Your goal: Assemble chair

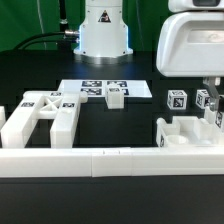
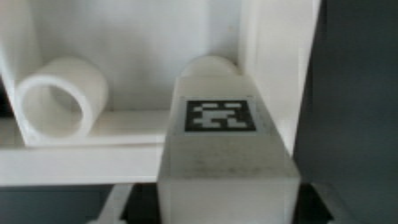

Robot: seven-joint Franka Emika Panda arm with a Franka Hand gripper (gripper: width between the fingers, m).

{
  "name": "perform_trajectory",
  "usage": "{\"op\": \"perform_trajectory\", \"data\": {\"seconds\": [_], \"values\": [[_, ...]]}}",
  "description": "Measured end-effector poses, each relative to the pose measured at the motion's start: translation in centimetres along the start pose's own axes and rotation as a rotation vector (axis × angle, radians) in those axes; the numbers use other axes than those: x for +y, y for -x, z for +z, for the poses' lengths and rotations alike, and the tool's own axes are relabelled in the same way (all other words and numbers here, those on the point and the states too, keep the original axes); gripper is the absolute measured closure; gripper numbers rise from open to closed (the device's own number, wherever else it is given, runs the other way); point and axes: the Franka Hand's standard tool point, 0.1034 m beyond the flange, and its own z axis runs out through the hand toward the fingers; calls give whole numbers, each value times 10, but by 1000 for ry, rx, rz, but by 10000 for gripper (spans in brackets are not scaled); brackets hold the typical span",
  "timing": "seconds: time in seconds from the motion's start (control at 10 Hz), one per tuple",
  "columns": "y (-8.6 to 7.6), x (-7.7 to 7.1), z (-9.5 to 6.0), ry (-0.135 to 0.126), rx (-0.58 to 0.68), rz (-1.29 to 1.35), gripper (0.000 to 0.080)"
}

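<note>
My gripper (image 1: 211,103) hangs at the exterior view's right and is shut on a long white tagged chair piece (image 2: 221,150). In the wrist view the piece fills the space between my fingers (image 2: 121,203), its tag facing the camera. It is held just over a boxy white chair part (image 1: 185,131), whose walls and a rounded peg (image 2: 61,100) show behind it. A tagged cube (image 1: 178,100) stands beside my gripper. A big slotted panel (image 1: 40,115) lies at the exterior view's left. A small tagged block (image 1: 115,97) sits in the middle.
The marker board (image 1: 92,87) lies flat behind the small block, in front of the robot base (image 1: 103,28). A long low white rail (image 1: 110,160) runs along the front edge. Black table surface surrounds the parts.
</note>
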Motion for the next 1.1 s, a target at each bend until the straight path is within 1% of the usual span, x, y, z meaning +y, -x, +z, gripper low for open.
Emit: {"op": "perform_trajectory", "data": {"seconds": [0.4,0.5,0.6,0.7,0.8,0.9,1.0,1.1], "values": [[0,16,1,14,8,292,512],[0,24,0,31,4,397,512],[0,29,0,45,5,436,512],[0,29,0,47,6,442,496],[0,28,1,46,6,444,496],[0,28,0,46,6,428,319],[-1,25,-10,39,4,356,319],[3,25,-26,25,10,270,186]]}}
